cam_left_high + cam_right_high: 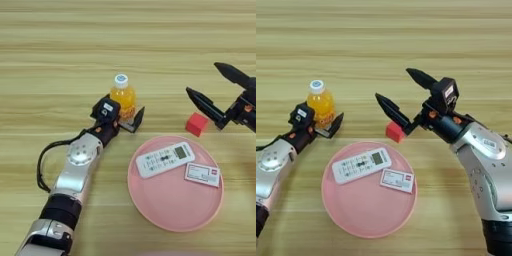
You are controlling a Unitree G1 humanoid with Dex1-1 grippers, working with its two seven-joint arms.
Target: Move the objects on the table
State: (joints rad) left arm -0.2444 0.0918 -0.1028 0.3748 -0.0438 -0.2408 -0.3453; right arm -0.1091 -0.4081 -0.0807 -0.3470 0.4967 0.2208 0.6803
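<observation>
On the wooden table [50, 50], the left gripper [125, 116] sits at the orange-drink bottle [123, 97], its fingers either side of the base; whether they actually press it I cannot tell, since the gripper's own camera housing partly hides one finger. The pink plate [170, 210] holds the white remote control [165, 159] and the white-and-red card-like box [202, 174]. The red cube [395, 132] stands just beyond the rim, partly behind one spread-open finger of the right gripper [392, 87]

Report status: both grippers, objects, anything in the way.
Left gripper fingers around orange-drink bottle. Right gripper open, beside red cube. Remote and card box on pink plate.
</observation>
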